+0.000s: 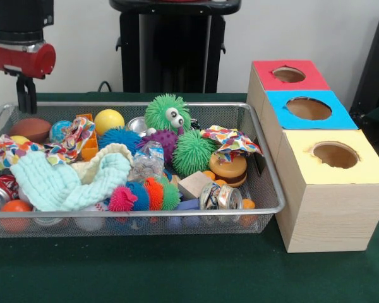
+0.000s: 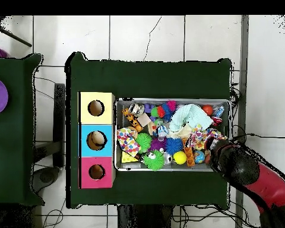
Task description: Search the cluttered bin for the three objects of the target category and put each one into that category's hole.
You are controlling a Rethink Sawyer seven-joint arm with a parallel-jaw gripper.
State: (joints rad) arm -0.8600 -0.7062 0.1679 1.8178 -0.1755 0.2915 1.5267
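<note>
A wire mesh bin [image 1: 145, 213] [image 2: 171, 101] is crammed with toys. Among them are a green spiky ball with eyes [image 1: 167, 112] [image 2: 152, 159], a plain green spiky ball [image 1: 192, 153], a purple one [image 1: 164, 140], a blue one [image 1: 117, 137], a yellow ball [image 1: 108, 120] [image 2: 179, 157], a mint cloth [image 1: 69, 180] [image 2: 189, 116], a toy burger [image 1: 227, 169] and a crushed can [image 1: 220, 197]. My gripper [image 1: 26, 95] [image 2: 216, 148] hangs above the bin's far left corner in the front view, over a brown ball [image 1: 30, 129], touching nothing.
To the right of the bin in the front view stand three wooden boxes with round holes: red top [image 1: 265, 69], blue top [image 1: 278, 104], yellow top [image 1: 366, 167]. Patterned fabric scraps [image 1: 230, 140], a soda can [image 1: 0, 188] and an orange ball [image 1: 16, 208] also lie in the bin.
</note>
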